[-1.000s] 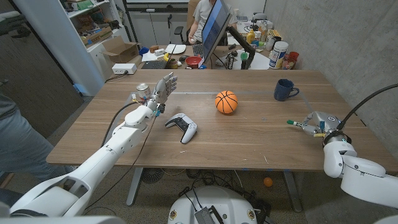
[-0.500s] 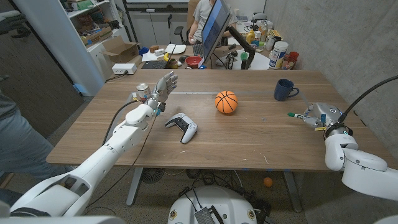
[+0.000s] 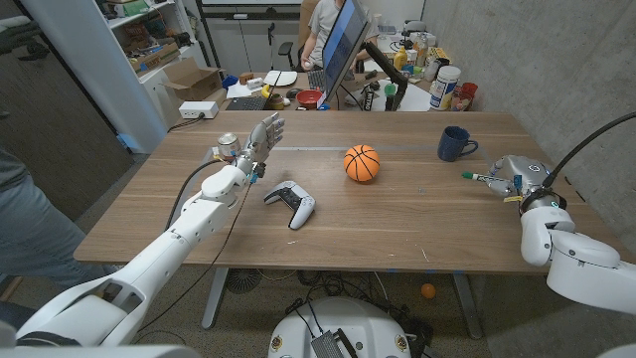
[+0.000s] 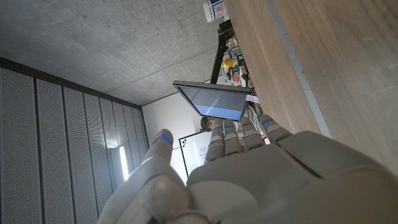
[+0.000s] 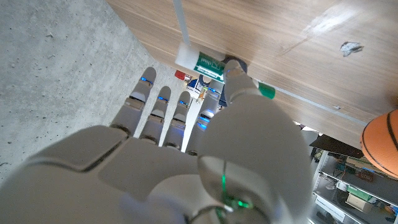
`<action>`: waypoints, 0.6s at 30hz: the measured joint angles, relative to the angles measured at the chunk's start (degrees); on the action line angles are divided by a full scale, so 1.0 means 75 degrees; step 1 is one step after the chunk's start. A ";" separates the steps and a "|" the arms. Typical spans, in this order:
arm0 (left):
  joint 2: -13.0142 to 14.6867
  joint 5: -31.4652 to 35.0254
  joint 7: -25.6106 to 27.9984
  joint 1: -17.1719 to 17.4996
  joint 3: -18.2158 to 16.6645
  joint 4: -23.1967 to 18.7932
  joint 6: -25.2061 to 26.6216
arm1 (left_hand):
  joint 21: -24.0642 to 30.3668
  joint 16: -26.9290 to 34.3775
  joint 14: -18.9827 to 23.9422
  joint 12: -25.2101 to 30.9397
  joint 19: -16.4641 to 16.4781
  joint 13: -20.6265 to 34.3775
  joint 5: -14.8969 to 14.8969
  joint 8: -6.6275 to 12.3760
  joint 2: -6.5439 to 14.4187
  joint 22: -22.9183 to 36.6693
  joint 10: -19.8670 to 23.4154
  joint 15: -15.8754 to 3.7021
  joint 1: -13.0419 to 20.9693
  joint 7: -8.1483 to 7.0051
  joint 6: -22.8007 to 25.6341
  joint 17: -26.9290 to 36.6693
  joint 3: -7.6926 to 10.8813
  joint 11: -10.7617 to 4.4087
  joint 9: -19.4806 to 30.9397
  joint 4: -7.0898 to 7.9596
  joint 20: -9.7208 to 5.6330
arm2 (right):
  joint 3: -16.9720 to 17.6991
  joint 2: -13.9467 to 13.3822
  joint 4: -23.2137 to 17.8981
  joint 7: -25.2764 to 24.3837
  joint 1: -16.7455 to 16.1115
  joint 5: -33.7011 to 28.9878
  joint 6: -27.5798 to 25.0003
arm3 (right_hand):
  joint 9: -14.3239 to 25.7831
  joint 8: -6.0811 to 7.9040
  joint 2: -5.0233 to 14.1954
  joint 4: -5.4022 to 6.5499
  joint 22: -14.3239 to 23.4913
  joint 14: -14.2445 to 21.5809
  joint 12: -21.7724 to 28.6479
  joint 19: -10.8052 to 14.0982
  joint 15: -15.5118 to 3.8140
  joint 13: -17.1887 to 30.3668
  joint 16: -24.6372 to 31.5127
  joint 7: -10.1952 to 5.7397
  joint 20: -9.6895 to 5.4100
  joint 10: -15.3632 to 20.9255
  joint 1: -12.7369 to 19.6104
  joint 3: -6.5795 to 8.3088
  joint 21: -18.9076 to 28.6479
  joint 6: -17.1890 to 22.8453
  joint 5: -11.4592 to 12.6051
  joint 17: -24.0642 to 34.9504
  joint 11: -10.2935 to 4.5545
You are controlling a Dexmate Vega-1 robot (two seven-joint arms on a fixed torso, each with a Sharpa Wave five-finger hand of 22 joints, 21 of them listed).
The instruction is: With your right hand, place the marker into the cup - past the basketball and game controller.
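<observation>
My right hand (image 3: 517, 177) grips the marker (image 3: 484, 179), pinched between thumb and a finger; the other fingers (image 5: 152, 109) stretch out straight in the right wrist view. The marker (image 5: 214, 65) is white with a green label and green cap, and it lies roughly level, its green tip pointing toward the basketball (image 3: 362, 162). Hand and marker sit above the table (image 3: 397, 224), near its right edge, just on the near side of the dark blue cup (image 3: 454, 144). The cup stands upright, well to the right of the basketball, handle toward my right hand. The white game controller (image 3: 291, 203) lies left of the basketball and nearer to me. My left hand (image 3: 256, 147) is released, fingers apart and pointing forward, farther left than the controller, holding nothing. A small can (image 3: 228, 145) stands just beside it.
</observation>
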 measured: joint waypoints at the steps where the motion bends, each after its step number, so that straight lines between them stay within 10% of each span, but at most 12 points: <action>1: 0.0000 -0.0002 0.0002 0.0000 0.0000 0.0000 0.0000 | 0.0000 0.0000 0.0000 0.0000 0.0000 0.0000 0.0000 0.0000 0.0000 0.0000 0.0000 0.0000 0.0000 0.0000 0.0000 0.0000 0.0000 0.0000 0.0000 0.0000 0.0000 | -0.0001 -0.0005 -0.0010 0.0000 0.0017 0.0000 0.0000 | 0.0000 0.0000 0.0000 0.0000 0.0000 0.0000 0.0000 0.0000 0.0000 0.0000 0.0000 0.0000 0.0000 0.0000 0.0000 0.0000 0.0000 0.0000 -0.0016 0.0000 0.0000; 18: 0.0125 -0.0064 0.0022 0.0157 -0.0099 -0.0157 0.0013 | 0.0000 0.0000 -0.0035 0.0000 0.0000 0.0000 0.0000 0.0000 0.0000 0.0000 0.0000 0.0035 0.0000 0.0000 0.0000 0.0000 0.0025 0.0000 0.0000 0.0019 0.0000 | -0.0456 -0.0149 -0.0167 0.0422 0.0627 -0.0606 -0.0265 | 0.0000 0.0000 0.0057 0.0023 0.0000 0.0000 0.0000 0.0027 -0.0001 0.0000 0.0000 0.0024 -0.0027 0.0042 0.0061 -0.0107 0.0000 0.0024 -0.0051 0.0037 -0.0042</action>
